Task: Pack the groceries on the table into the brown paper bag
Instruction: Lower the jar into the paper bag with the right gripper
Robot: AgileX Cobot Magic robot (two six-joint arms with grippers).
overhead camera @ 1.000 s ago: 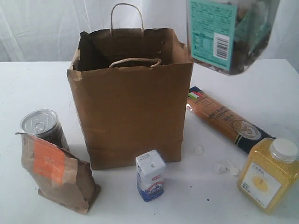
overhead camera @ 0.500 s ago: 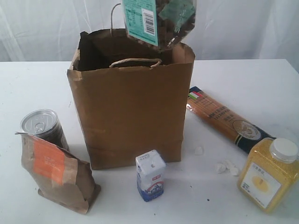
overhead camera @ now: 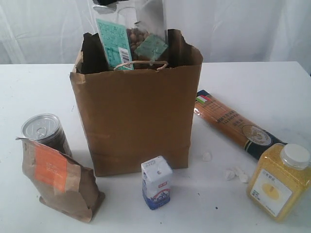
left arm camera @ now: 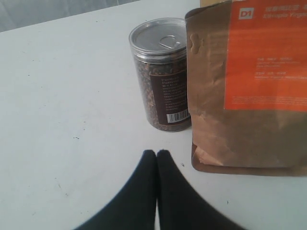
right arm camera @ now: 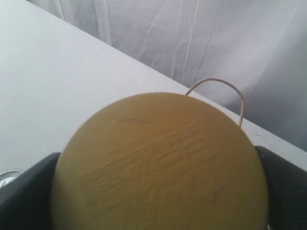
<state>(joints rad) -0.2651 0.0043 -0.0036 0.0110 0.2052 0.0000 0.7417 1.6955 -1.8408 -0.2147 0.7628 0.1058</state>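
The tan-lidded clear jar (overhead camera: 130, 46) of nuts is partway into the mouth of the tall brown creased paper bag (overhead camera: 136, 121). Its teal label faces the near side and its base is hidden behind the bag's front wall. The right gripper (right arm camera: 160, 191) holds it by the lid, jaws spread wide and pressed against either side. I'd say the thing to do now is keep it going straight down, clear of the near twisted handle (overhead camera: 141, 63) and the crumpled rim. It should be let go only once it sits on the bottom, which I cannot see from here; the bag stands unsupported and a sideways nudge could tip it. The left gripper (left arm camera: 156, 158) is closed on nothing, low over the white table (overhead camera: 272, 82) at the near left, just short of the silver-topped can (overhead camera: 43, 128) and the small kraft pouch with its orange label (overhead camera: 58, 179). A second ago the jar hung high on the right, above the long spaghetti packet (overhead camera: 233, 124); half a second ago it was over the bag's far rim; now it has dropped inside towards the left. The small white-blue carton (overhead camera: 156, 182), the yellow white-capped jar (overhead camera: 279, 179) and the rest have not shifted.
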